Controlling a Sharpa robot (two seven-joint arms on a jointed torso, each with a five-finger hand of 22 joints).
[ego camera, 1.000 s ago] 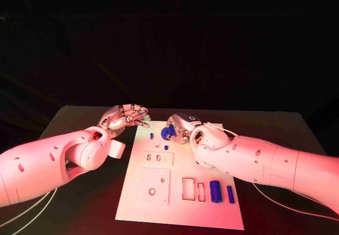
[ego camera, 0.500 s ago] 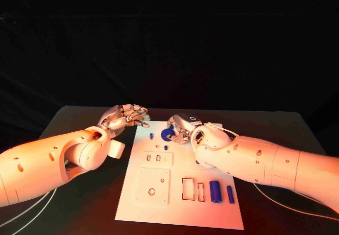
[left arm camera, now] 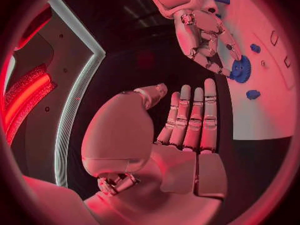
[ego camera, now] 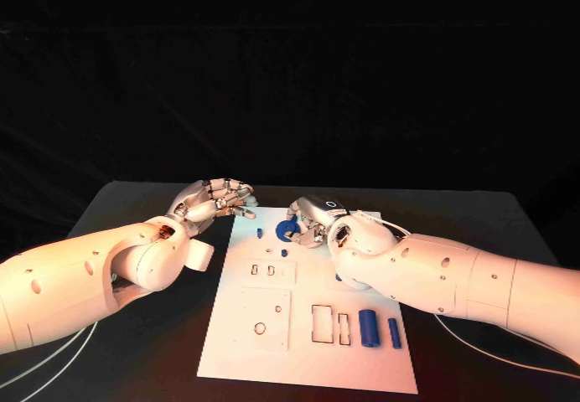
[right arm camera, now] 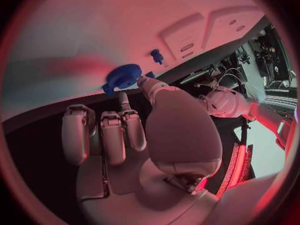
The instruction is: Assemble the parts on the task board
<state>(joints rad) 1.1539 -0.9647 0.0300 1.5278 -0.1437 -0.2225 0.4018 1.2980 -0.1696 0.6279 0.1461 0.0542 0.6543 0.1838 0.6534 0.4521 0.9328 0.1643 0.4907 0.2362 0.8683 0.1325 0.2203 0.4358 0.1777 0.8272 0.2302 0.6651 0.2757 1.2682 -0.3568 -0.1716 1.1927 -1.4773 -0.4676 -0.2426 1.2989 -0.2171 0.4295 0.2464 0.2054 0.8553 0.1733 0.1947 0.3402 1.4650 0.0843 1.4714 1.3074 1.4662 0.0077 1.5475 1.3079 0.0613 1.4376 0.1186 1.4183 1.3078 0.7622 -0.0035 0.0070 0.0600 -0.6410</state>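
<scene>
The white task board [ego camera: 302, 352] lies in the middle of the black table. At its far end my right hand [ego camera: 314, 219] pinches a blue gear [ego camera: 287, 229] between thumb and fingertip, just over the board. The gear [right arm camera: 123, 76] sits at the fingertips in the right wrist view, and the left wrist view shows the gear [left arm camera: 239, 70] against the board under the right hand [left arm camera: 200, 30]. My left hand [ego camera: 215, 201] hovers off the board's far left corner; its fingers [left arm camera: 190, 117] are stretched out and hold nothing.
Two small blue pegs [ego camera: 259, 232] [ego camera: 284, 252] stand near the gear. A blue cylinder [ego camera: 367, 322] and a blue bar [ego camera: 394, 332] lie at the board's near right, beside rectangular slots [ego camera: 322, 323]. White cables trail off the table's near corners.
</scene>
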